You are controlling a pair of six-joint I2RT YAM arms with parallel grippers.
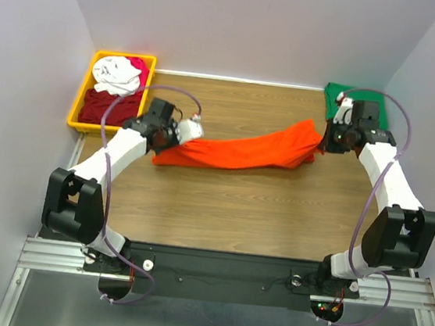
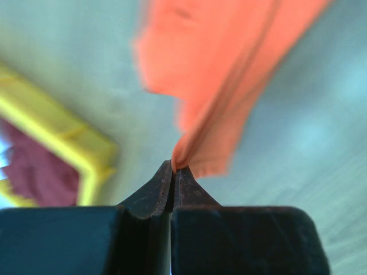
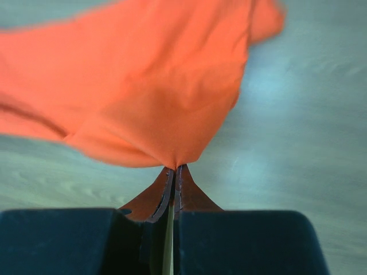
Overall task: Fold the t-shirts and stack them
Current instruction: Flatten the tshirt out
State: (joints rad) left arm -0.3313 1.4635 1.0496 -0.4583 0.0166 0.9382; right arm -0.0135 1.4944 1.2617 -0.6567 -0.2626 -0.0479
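Table: one light brown wooden tabletop (image 1: 235,212), with pale walls on three sides.
Arms: two white-and-black robot arms. The left arm (image 1: 116,151) reaches toward the far left and the right arm (image 1: 385,174) toward the far right.
T-shirts, count: five in view, each a single colour.
Orange shirt, place: one bright orange soft cloth t-shirt (image 1: 242,152) spans the middle of the table from one gripper to the other. Its left end is near the bin and its right end lies farther back.
Orange shirt, look: unfolded and bunched lengthwise into a long, rumpled band. It is widest near its right end and narrows to a pinched tip at each end. Both wrist views show it blurred, fanning out from the fingertips over the wood. Whether its middle rests on the table cannot be told.
Bin: one yellow rectangular plastic bin (image 1: 79,104) at the far left corner, holding three shirts.
Red shirt: one dark red crumpled t-shirt (image 1: 110,107), filling the near half of the bin.
Green shirt: one dark green t-shirt (image 1: 336,98) at the far right corner, partly hidden behind the right wrist.
White shirt: one white heaped t-shirt (image 1: 117,75), in the far half of the bin.
Magenta shirt: one magenta t-shirt (image 1: 140,66), a sliver just beside the white one.
Grippers, count: two.
Left gripper (image 2: 174,169): fingers pressed together, pinching the orange cloth's edge.
Right gripper (image 3: 174,169): fingers pressed together, pinching the opposite end.
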